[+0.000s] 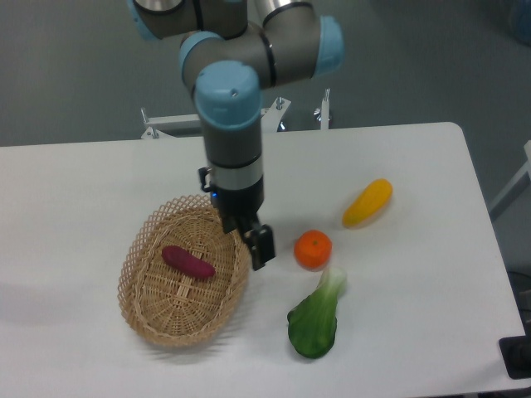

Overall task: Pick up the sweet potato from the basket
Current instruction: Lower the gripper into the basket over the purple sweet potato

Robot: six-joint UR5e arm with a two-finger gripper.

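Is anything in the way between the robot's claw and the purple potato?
Nothing visible blocks it. The gripper hangs over the right rim of the basket, and the sweet potato lies uncovered inside, alone. Only the low rim sits between them.

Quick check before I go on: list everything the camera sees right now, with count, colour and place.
sweet potato: one, reddish-purple, lying inside the basket, left of centre
basket: one, light tan wicker, oval, on the left part of the table
orange: one, orange, on the table right of the basket
yellow vegetable: one, yellow, elongated, on the table up and right of the orange
leafy green: one, green with a pale stalk, on the table just below the orange
table: one, white, under everything
arm: one, grey with light blue joints, reaching down from the top
gripper: one, black, over the basket's right rim, fingers empty; whether open or shut is hard to tell from this angle
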